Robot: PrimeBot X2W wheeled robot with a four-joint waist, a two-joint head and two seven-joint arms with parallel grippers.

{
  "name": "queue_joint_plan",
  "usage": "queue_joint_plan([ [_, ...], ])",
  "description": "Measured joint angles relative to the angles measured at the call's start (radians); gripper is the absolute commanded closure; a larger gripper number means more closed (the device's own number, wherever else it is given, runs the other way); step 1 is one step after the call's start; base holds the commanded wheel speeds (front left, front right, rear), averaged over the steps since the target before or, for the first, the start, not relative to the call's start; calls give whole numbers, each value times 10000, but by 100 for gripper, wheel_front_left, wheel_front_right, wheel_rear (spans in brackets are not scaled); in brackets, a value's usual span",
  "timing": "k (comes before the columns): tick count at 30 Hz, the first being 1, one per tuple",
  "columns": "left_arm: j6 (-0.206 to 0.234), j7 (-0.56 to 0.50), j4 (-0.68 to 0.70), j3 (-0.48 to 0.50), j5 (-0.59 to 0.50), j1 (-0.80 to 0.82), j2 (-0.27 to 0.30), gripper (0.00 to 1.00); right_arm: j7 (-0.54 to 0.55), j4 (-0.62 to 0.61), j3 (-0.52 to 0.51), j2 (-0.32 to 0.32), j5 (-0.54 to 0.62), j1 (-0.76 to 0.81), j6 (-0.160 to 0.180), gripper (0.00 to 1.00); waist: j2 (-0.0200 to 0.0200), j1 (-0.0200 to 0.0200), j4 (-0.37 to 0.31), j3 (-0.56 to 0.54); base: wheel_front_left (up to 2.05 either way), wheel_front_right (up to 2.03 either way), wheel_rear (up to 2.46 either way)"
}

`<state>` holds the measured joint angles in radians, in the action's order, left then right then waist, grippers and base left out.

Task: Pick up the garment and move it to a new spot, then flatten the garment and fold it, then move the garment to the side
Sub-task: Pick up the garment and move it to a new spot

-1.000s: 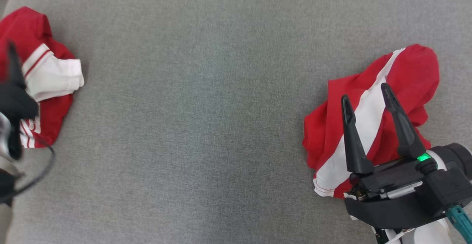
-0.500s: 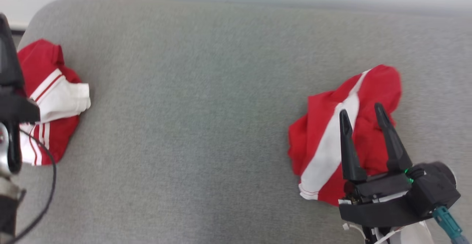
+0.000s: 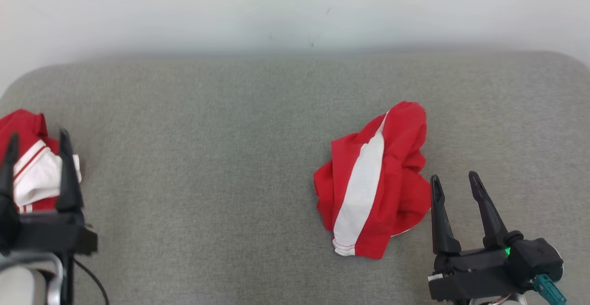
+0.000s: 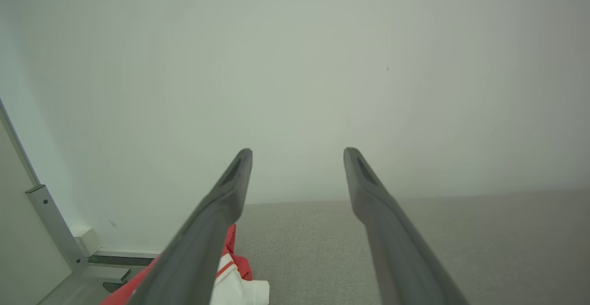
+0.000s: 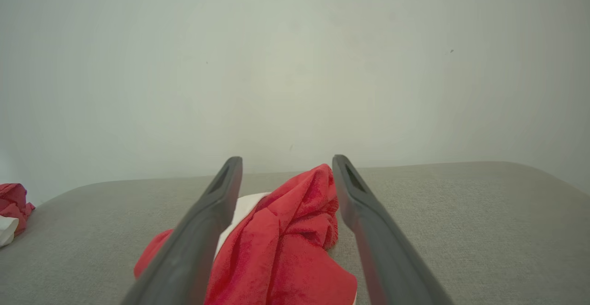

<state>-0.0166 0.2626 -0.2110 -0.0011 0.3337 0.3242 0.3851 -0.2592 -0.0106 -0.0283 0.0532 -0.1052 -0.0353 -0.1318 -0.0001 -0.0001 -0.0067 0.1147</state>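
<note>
As the head view tilts up, the right tool [image 3: 453, 176] stands just right of the crumpled red-and-white garment [image 3: 373, 180] on the grey counter [image 3: 207, 157], no longer over it, and like the left tool [image 3: 38, 134] gapes wide and empty, so pick-up hasn't begun.

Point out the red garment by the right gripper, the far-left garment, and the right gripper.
crumpled garment [image 3: 364, 190], head view, on its white stripe
left garment [image 3: 37, 181], head view, on its white patch
right gripper [image 3: 453, 176], head view, midway between fingertips

Right claw [image 3: 454, 176] now off garment [image 3: 368, 180]
</note>
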Motion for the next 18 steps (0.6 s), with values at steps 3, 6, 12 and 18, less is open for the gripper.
queue_joint_plan([
  [3, 84, 0, 276, -100, 25, -609, -219, 0, -17, 199, -54, -6, -33, 145, 0, 0, 0, -1, -157, -283, 0, 0, 0],
  [6, 123, -2, 460, -199, 38, -1121, -362, 0, -23, 389, -48, -6, -38, 245, 0, 0, -1, -1, -269, -527, 0, 0, 0],
  [12, 230, 0, 878, -150, 217, -2075, -838, 0, -44, 679, -86, -12, -94, 445, 0, 0, -1, 0, -385, -925, 0, 0, 0],
  [18, 263, 0, 1116, -38, 50, -2990, -1193, 0, -46, 961, 4, -12, -196, 512, 0, 0, 0, 0, -398, -1121, 0, 0, 0],
])
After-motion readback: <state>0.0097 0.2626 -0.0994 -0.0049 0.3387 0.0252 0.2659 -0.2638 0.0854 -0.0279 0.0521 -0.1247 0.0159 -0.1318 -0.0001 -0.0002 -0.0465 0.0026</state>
